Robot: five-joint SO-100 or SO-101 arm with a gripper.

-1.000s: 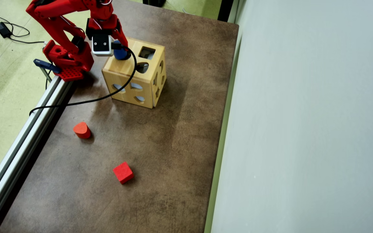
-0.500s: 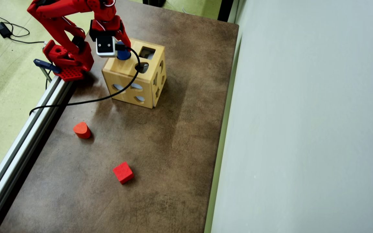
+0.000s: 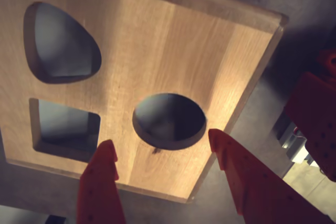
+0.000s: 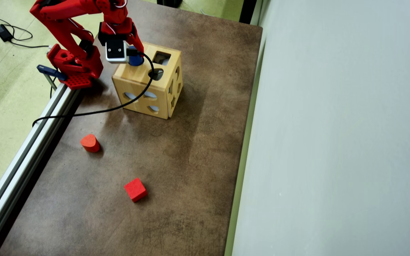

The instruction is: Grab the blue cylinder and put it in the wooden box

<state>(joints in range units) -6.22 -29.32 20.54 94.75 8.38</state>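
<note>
Lining up over the round cut-out (image 3: 168,121) is the step to get right, as I judge it. In the wrist view your pincer (image 3: 160,139) stands with its red fingers apart and nothing between them, the hole framed just ahead of the tips. The blue cylinder (image 4: 135,59) does not show there. In the overhead view it sits at the top face of the wooden box (image 3: 157,51), just beside the pincer and partly hidden by the wrist camera, and you cannot tell whether it rests on the wood or is touched. Settle that before you move. The fit looks snug, so keep the piece upright and centred.

The box is pale, smooth-grained wood with clean-edged openings: round, a square cut-out (image 3: 65,127) and a rounded teardrop one (image 3: 60,43). The cylinder looks matte and solid. The counter (image 4: 155,160) is mottled brown.
</note>
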